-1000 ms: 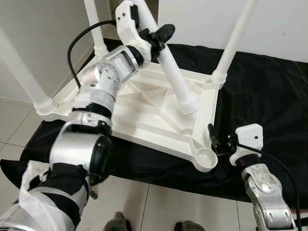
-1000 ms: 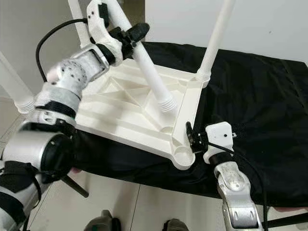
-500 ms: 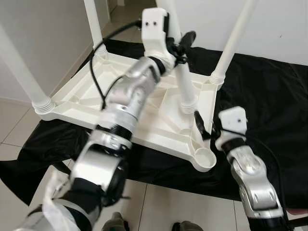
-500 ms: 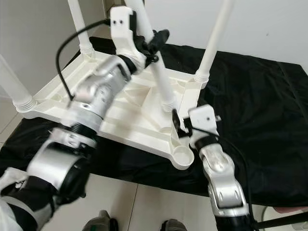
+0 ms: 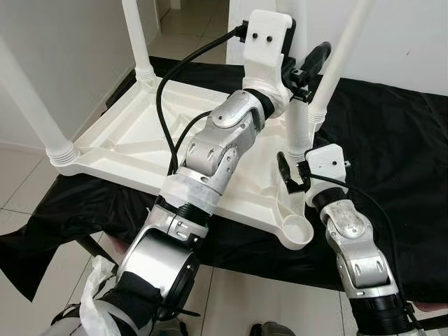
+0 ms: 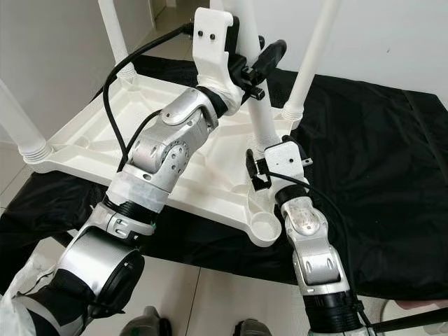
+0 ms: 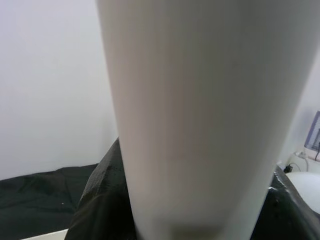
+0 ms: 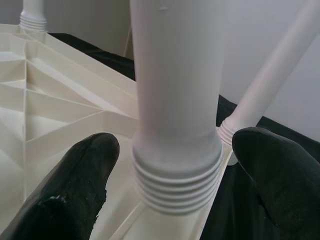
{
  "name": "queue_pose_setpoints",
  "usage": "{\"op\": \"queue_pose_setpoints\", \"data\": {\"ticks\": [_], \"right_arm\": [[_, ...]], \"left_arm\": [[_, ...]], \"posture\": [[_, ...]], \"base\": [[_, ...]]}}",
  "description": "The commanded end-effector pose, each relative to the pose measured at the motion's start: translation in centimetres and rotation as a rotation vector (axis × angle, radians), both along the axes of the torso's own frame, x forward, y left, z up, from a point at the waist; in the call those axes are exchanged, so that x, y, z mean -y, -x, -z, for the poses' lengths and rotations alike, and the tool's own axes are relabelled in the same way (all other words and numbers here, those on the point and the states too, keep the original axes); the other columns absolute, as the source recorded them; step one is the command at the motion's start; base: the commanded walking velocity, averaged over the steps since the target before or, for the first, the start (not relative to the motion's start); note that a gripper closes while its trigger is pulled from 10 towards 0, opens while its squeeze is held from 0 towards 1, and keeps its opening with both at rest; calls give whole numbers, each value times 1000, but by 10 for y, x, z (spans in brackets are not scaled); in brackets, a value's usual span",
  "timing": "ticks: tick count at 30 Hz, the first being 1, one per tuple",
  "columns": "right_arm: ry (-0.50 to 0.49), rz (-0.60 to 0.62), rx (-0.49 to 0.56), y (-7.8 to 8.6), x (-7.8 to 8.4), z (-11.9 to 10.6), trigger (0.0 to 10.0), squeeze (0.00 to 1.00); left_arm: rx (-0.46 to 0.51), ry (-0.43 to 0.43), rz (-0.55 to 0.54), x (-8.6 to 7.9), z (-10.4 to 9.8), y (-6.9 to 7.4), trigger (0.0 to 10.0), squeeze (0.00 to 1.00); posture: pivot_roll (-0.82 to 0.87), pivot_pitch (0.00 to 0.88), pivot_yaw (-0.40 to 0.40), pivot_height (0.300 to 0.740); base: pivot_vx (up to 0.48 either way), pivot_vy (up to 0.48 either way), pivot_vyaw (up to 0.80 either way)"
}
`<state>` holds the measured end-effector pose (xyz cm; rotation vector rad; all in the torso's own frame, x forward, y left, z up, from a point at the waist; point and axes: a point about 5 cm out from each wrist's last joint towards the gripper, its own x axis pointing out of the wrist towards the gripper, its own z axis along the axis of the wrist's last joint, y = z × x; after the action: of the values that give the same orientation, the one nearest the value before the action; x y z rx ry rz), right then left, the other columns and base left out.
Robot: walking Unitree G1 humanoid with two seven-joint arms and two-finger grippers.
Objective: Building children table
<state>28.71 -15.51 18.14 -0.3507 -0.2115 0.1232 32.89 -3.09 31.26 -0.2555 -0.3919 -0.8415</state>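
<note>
A white tabletop (image 5: 133, 140) lies upside down on a black cloth (image 5: 392, 140). Three white legs stand in its corners. A fourth leg (image 6: 262, 126) stands nearly upright, with my left gripper (image 5: 299, 68) shut on its upper part; in the left wrist view the leg (image 7: 200, 115) is very close. Its threaded end (image 8: 175, 175) is low over the tabletop's underside, just behind the empty corner socket (image 6: 264, 227). My right gripper (image 8: 177, 165) is open, one black finger on each side of that threaded end, not touching it.
The far right leg (image 6: 315, 42) rises close behind the held one. Other legs stand at the near left (image 5: 35, 112) and far left (image 5: 136, 35). Pale floor tiles (image 5: 21, 182) and my feet (image 6: 150, 323) lie below the cloth's edge. White walls stand behind.
My left gripper has carried the leg rightward and stood it more upright near the right corner. My right gripper has risen from beside the corner to straddle the leg's threaded end.
</note>
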Motion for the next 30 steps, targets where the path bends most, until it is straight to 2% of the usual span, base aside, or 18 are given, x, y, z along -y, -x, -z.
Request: {"op": "queue_pose_setpoints", "data": {"ticks": [1,12,18,30], "right_arm": [[-4,18,3,-2,2,-1,10000,0],[11,59,59,-27,-1,-17,10000,0],[34,16,89,-29,-8,-22,10000,0],[60,-8,116,-31,-11,-24,10000,0]], "left_arm": [[-3,23,35,12,1,9,10000,0],[14,29,58,21,1,20,10000,0],[15,30,67,23,-1,24,10000,0],[-3,56,86,25,-6,26,10000,0]], "posture": [[-15,0,-7,740],[-10,0,-9,740],[-5,0,-14,740],[-4,0,-7,740]], "base": [[0,0,0],[0,0,0],[0,0,0],[0,0,0]]}}
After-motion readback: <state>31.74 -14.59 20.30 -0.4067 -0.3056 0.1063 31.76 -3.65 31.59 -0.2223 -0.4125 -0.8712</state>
